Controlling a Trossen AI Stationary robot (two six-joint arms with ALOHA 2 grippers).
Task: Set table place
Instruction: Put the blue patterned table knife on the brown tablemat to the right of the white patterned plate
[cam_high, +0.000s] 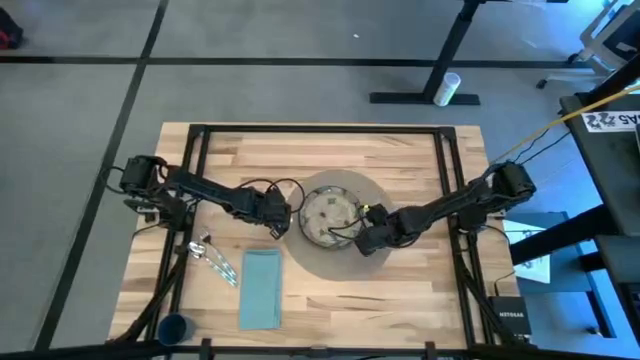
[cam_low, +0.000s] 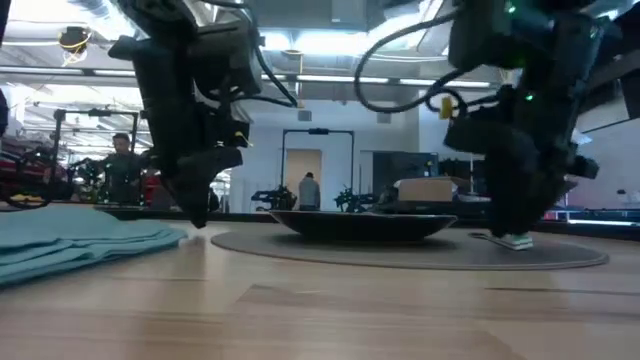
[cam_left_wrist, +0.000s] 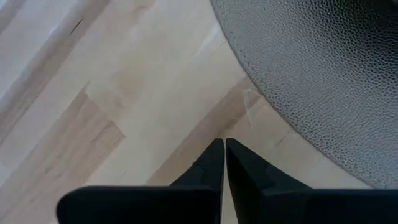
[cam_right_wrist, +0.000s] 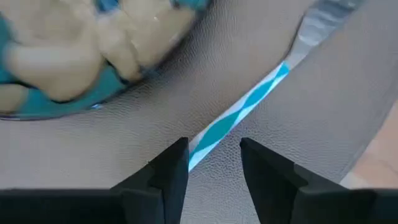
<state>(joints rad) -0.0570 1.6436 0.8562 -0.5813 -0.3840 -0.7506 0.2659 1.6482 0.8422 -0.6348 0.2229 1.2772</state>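
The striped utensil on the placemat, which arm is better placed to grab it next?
Right. The right gripper hangs open over the placemat with the striped utensil between its fingers. The left gripper is shut over bare table, beside the placemat.

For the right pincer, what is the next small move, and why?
Probably withdraw upward. The right pincer stands open over a utensil with a teal-and-white striped handle, which already lies on the placemat beside the plate. More cutlery waits by the napkin; the left pincer is shut at the placemat's other side.
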